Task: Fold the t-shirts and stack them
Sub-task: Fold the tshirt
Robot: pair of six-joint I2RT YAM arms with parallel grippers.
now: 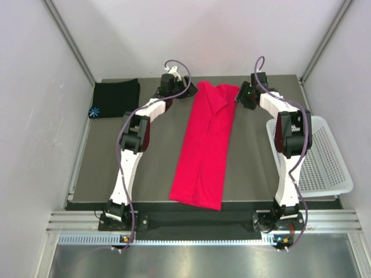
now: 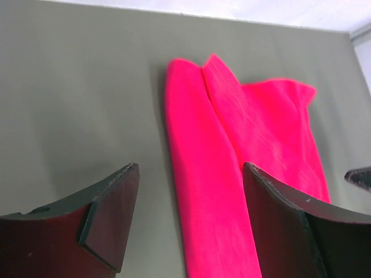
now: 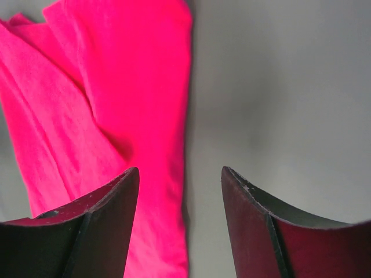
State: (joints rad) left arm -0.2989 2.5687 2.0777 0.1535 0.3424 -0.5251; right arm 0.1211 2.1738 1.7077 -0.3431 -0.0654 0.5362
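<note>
The red-pink t-shirt lies folded into a long strip down the middle of the table, from the far edge to the near edge. The black t-shirt with its light-blue starburst lies folded at the far left corner. My left gripper is open and empty at the strip's far left corner; the shirt shows between and beyond its fingers. My right gripper is open and empty at the strip's far right corner, straddling the shirt's right edge.
A white perforated basket sits at the right, overhanging the table's right edge. Grey walls close in on both sides and at the back. The dark table top shows bare either side of the red strip.
</note>
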